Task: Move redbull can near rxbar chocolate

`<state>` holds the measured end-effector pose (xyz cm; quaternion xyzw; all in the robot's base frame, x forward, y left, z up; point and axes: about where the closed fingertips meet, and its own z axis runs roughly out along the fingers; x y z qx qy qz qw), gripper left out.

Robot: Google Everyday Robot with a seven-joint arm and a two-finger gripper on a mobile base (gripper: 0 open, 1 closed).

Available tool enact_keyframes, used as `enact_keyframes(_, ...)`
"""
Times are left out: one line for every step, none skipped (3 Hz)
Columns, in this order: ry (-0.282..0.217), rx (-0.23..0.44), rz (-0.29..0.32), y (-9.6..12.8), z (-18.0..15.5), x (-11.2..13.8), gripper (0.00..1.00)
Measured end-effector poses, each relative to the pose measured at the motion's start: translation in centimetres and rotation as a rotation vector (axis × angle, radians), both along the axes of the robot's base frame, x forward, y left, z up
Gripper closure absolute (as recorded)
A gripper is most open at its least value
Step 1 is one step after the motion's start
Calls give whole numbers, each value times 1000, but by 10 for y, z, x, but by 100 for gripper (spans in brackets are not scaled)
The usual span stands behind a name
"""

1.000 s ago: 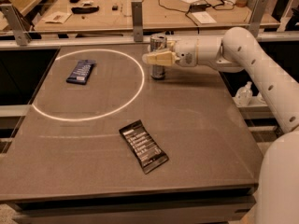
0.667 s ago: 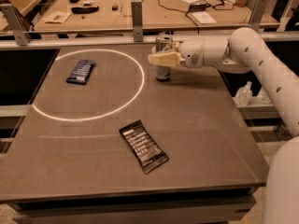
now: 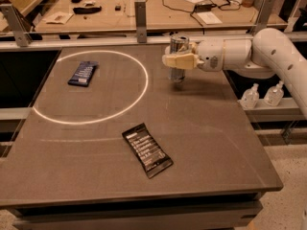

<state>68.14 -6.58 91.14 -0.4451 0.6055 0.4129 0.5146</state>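
The redbull can [image 3: 178,44] is a slim silver can standing upright at the far middle of the grey table [image 3: 216,143]. My gripper [image 3: 178,61] comes in from the right and is shut around the can's middle, its cream fingers [image 3: 171,60] covering part of it. The can's base is at or just above the table top; I cannot tell which. The rxbar chocolate [image 3: 146,150], a flat black bar with white text, lies near the front middle, well in front of and a little left of the can.
A dark blue wrapped bar [image 3: 82,73] lies inside a white ring [image 3: 144,87] on the table's left half. Two small bottles [image 3: 261,96] stand off the right edge. A rail with metal posts [image 3: 140,14] and a cluttered workbench lie behind.
My gripper has moved a little to the right with the can between its open fingers, and has now shut on it. The two bars have not moved.
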Motion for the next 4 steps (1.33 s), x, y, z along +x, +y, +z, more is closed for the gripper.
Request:
enact_keyframes(-34,14,24,1,12,-30,100)
enact_keyframes(-58,30,48,8,21,-60,100)
enact_keyframes(-55,46,91,18,24,-93,100)
enact_keyframes(-53,57,117,24,27,-118,100)
